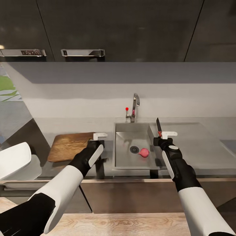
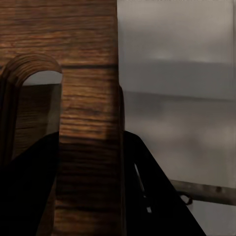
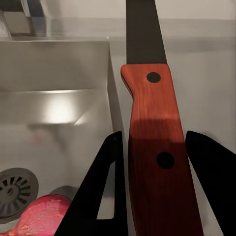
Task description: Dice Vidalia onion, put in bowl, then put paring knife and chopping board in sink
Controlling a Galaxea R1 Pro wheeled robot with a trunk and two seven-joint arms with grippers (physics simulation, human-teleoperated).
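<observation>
The dark wooden chopping board (image 1: 70, 146) lies left of the sink (image 1: 122, 160) on the grey countertop (image 1: 203, 147). My left gripper (image 1: 98, 137) is shut on the board's sink-side end. In the left wrist view the board (image 2: 88, 98) sits between the dark fingers (image 2: 152, 187), with its handle hole (image 2: 42, 91) beside them. My right gripper (image 1: 165, 137) hovers over the sink's right rim, shut on the paring knife (image 1: 159, 127), blade pointing up. Its reddish handle (image 3: 157, 147) fills the jaws. The pinkish Vidalia onion (image 1: 144, 152) rests in the basin beside the drain (image 1: 134, 149); the right wrist view shows the onion (image 3: 37, 219) too.
A chrome tap (image 1: 135, 106) with a red knob (image 1: 127, 108) stands behind the basin. A glossy white rounded shape, seemingly the bowl (image 1: 16, 160), sits at the far left. Dark wall cabinets (image 1: 114, 29) hang overhead. Flat drainboard surface stretches right of the sink.
</observation>
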